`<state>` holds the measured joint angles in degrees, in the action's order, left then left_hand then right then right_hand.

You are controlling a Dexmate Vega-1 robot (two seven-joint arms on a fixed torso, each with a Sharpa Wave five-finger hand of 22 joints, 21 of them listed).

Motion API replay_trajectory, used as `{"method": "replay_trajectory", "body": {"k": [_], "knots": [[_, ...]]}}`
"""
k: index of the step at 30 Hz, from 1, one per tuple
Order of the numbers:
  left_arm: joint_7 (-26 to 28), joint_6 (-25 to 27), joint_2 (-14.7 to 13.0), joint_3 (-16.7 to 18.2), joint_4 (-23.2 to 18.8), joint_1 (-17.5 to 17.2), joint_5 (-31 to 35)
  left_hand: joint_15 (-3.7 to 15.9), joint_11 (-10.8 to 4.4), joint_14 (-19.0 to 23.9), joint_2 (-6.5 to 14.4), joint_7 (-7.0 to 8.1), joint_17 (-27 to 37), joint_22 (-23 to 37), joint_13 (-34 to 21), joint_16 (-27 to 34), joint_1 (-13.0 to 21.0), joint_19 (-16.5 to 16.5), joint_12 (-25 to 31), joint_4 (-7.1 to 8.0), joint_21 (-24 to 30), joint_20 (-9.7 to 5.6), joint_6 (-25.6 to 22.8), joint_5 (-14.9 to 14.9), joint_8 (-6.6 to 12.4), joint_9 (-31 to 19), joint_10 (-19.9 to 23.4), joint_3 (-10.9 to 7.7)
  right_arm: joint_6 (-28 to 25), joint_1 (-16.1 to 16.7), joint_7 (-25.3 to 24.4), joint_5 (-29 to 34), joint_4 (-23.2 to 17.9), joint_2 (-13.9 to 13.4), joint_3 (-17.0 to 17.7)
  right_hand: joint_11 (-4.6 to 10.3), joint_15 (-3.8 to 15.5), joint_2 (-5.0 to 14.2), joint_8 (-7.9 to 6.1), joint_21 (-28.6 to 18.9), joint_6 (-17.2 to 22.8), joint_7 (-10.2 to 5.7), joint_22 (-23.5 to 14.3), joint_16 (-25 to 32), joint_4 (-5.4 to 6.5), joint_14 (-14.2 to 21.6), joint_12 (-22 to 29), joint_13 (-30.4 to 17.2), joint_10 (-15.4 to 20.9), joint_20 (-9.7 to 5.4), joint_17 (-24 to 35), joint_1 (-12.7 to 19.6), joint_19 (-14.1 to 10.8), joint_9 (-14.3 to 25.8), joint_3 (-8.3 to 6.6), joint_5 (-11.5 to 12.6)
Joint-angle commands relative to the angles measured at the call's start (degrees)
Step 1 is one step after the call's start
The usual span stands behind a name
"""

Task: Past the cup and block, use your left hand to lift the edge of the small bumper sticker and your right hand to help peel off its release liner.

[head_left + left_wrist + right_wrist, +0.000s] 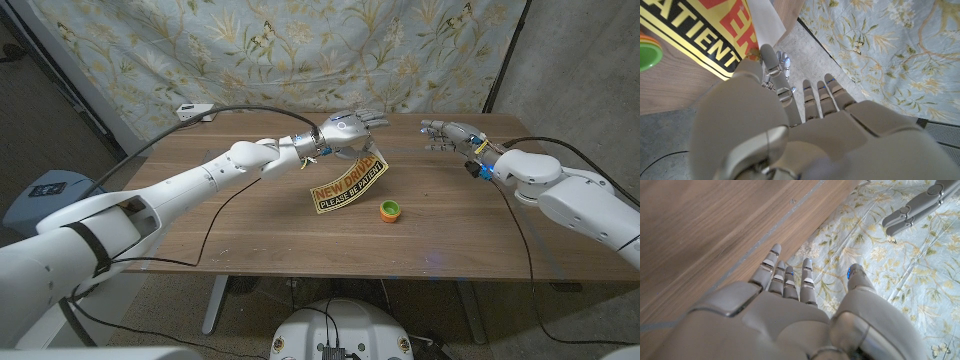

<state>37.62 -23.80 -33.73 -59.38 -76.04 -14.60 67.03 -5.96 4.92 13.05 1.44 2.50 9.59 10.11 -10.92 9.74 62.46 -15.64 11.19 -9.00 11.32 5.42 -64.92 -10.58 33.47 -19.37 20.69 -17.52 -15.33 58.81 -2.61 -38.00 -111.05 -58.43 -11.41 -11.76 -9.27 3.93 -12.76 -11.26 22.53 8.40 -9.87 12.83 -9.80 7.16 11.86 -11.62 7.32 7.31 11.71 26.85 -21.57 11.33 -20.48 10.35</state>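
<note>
Sticker [347, 186] hangs mid-tabletop [250, 220], its far end pinched up by the left hand [345, 130], near end touching wood. "NEW DRIVER PLEASE BE PATIENT" reads clearly. An orange-green cup [390, 210] sits just right of it. Right hand [450, 134] hovers far right, fingers spread, grasping nothing. Left wrist view catches white liner [765, 22] above the fingers [771, 62].
</note>
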Motion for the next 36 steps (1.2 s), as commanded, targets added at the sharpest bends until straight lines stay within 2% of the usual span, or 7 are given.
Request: {"method": "replay_trajectory", "body": {"k": [1,12,21,31,36], "knots": [[5.4,-0.9,2.1,-2.2,3.8,1.6,-0.4,-1.04,0.85,-0.7,-0.4,0.29,0.0,0.0,0.1,-0.1,0.6,0.7,-0.2,0.02,-0.4,0.27,-0.8,0.1,0.32,0.3,0.1,0.45,-4.9,-2.2,2.8,-1.8,-0.9,-3.1,-0.8,-0.56,-0.51,-0.24,-0.27,-0.1,0.6,0.21,-0.1,-0.1,0.09,0.2,0.4,-0.1,0.3,1.07,0.1,0.6,-0.2,0.2,0.07,-0.2],[11.0,-0.7,4.2,-4.9,7.1,3.6,1.1,-1.00,0.90,-1.5,-0.7,0.82,0.0,-0.1,0.3,0.0,0.6,2.4,-0.1,0.09,-0.8,0.18,-1.3,0.3,0.18,1.0,0.0,0.58,-7.8,-4.8,6.7,-3.3,-0.4,-5.4,-2.1,-0.77,-1.45,-0.59,-0.42,-0.1,1.6,1.09,-0.1,-0.2,-0.02,0.4,0.4,-0.2,0.5,1.84,0.0,1.6,-0.4,0.3,-0.10,-0.1],[12.0,-0.6,4.9,-6.8,8.8,5.2,1.2,-0.90,0.60,-1.2,-0.9,1.02,0.0,-0.2,0.4,0.3,0.5,2.9,0.1,0.17,-0.8,-0.02,-1.4,0.3,0.05,1.5,0.5,0.68,-9.3,-7.3,10.2,-3.6,0.1,-6.8,-3.6,-0.80,-1.94,-0.93,-0.29,-0.1,1.6,1.66,-0.1,-0.3,-0.14,0.4,0.3,-0.2,0.4,2.06,0.0,2.3,-0.6,0.4,-0.22,-0.2],[15.4,-1.4,6.8,-9.2,12.7,7.2,1.4,-0.64,0.22,-0.6,-0.9,1.36,0.0,-0.2,0.4,0.6,0.3,3.1,0.1,0.29,-0.7,-0.07,-1.5,0.3,-0.12,1.9,0.6,0.80,-10.7,-11.1,14.0,-3.8,1.7,-6.1,-6.2,-0.82,-2.51,-1.61,0.23,0.0,0.6,2.21,-0.1,-0.5,-0.05,0.3,0.1,-0.3,0.0,2.29,0.1,2.8,-0.5,0.5,-0.09,-0.2],[18.5,-2.7,8.3,-10.8,16.0,8.8,1.5,-0.49,-0.03,-0.4,-0.9,1.38,0.0,-0.2,0.4,0.6,0.3,3.2,0.2,0.33,-0.7,-0.13,-1.5,0.3,-0.16,2.1,0.7,0.83,-11.4,-12.8,15.4,-3.4,2.5,-5.7,-7.5,-0.82,-2.64,-1.77,0.29,0.0,0.5,2.36,-0.1,-0.6,0.00,0.0,0.1,-0.3,-0.2,2.39,0.1,2.9,-0.5,0.6,-0.05,-0.2]]}}
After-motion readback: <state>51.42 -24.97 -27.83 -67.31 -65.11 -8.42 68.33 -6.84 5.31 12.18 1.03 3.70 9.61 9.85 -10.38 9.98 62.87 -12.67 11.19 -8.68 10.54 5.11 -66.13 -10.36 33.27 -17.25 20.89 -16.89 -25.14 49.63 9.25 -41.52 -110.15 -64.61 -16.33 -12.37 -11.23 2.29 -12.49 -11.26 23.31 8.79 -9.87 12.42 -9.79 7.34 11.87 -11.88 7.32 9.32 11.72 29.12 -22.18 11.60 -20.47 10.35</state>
